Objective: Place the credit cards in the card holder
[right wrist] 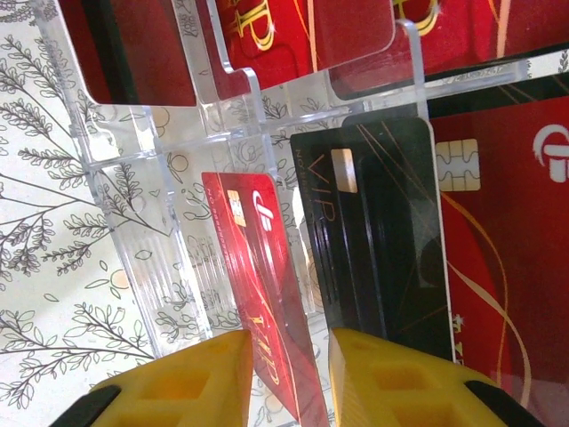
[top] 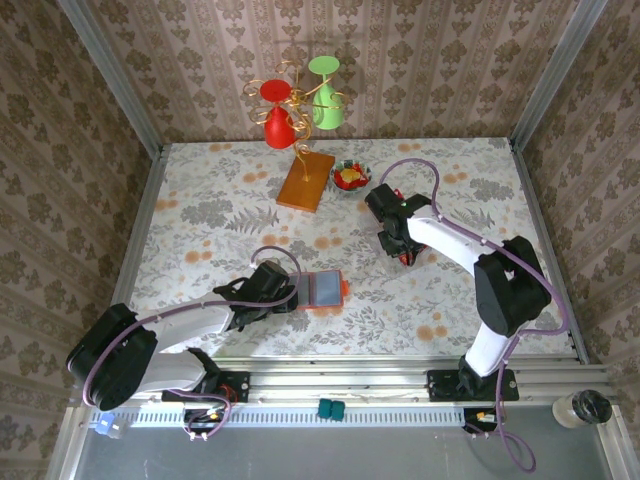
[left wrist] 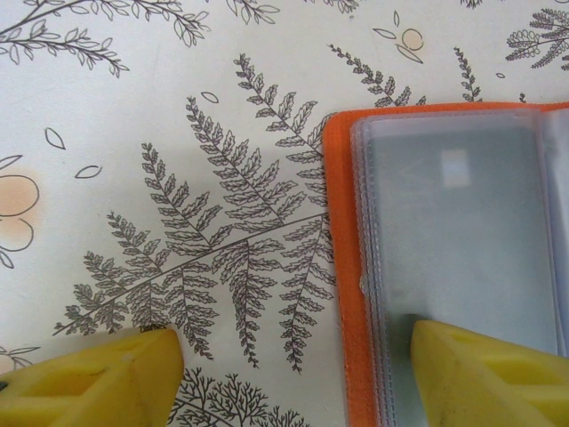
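Item 1, card holder (top: pixel 323 289): I see it lying open and flat on the table (top: pixel 200 200), near the front edge, grey-blue pocket panel facing up. From the left wrist its orange border runs from about a quarter of the way down to the bottom of the picture. The clear pockets that I can see hold no card.

Item 2, left gripper (left wrist: pixel 293 342): jaws wide apart, holding nothing. One yellow finger (left wrist: pixel 489 378) is over the holder's pocket and the other is over the bare table beside it.

Item 3, clear stand (right wrist: pixel 133 133): it sits under the right gripper (right wrist: pixel 292 342), to the right of the table's centre, and holds the credit cards (right wrist: pixel 293 36) on edge in its slots, most of them red.

Item 4, red card (right wrist: pixel 262 285): long axis running away from the fingertips, leaning left, chip end farthest from them. Its near end sits between the jaws, which are close together; I cannot tell whether they clamp it.

Item 5, black card (right wrist: pixel 382 240): just right of the red one, upright, chip end far.

Item 6, bowl (top: pixel 350 178): at the back, beside the wooden board (top: pixel 305 181). It holds small red and yellow pieces.
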Controlling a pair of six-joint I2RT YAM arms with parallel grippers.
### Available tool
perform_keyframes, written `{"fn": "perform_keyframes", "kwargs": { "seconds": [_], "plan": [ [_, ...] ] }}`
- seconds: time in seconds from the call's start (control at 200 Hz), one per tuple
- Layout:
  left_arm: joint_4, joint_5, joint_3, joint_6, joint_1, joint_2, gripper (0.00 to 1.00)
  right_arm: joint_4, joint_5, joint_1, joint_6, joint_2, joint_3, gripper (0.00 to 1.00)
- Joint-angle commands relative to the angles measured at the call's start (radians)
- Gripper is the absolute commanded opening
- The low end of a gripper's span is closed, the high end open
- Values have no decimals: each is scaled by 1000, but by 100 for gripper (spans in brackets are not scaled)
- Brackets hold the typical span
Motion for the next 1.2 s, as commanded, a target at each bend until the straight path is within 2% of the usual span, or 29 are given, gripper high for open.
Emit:
{"fn": "perform_keyframes", "kwargs": {
  "seconds": [0.0,0.315,0.6,0.765,0.935,1.195],
  "plan": [
    [-5,17,-12,-20,-7,35,71,-6,-23,-4,-9,8,-2,28],
    [-2,15,-12,-22,-10,40,71,-6,-75,-7,-22,4,6,10],
    [-3,11,-20,-28,-12,34,71,-60,-164,-6,-55,-26,74,0],
    [-8,6,-21,-29,-13,26,71,-75,-226,-4,-27,-92,112,0],
    [-12,6,-24,-32,-13,24,71,-24,-371,19,55,-150,102,0],
    [-29,-6,-26,-32,-13,10,71,222,-545,143,264,-160,-7,0]
  ]
}}
